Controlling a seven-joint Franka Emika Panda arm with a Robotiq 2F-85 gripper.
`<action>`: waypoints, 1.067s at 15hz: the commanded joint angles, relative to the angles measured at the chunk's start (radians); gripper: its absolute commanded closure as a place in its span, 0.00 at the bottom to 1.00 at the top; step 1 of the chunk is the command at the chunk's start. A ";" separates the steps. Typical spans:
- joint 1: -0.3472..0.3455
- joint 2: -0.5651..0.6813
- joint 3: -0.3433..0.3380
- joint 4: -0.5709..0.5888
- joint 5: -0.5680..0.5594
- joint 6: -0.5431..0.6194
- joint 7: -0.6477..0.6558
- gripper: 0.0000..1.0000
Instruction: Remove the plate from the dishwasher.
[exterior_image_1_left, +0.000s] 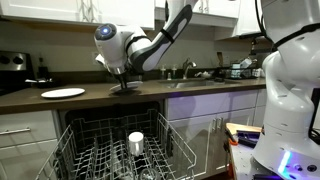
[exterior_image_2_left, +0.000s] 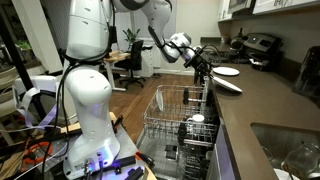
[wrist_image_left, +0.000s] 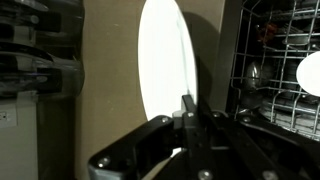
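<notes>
The greyish-white plate fills the middle of the wrist view, and my gripper is shut on its rim. In an exterior view the plate is low over the dark countertop, beside the gripper. In an exterior view the gripper points down at the counter, above the dishwasher. The dishwasher is open with its silver-grey wire rack pulled out. A white cup stands in the rack. I cannot tell whether the plate touches the counter.
A flat, brighter white plate lies on the counter farther toward the stove; it also shows in an exterior view. A sink is set into the counter. The white robot base stands beside the dishwasher.
</notes>
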 joint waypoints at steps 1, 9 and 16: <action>-0.013 0.020 0.004 0.022 -0.032 0.005 0.020 0.99; -0.017 0.035 0.000 0.038 -0.026 0.012 0.012 0.95; -0.017 0.058 -0.005 0.068 -0.027 0.012 0.006 0.85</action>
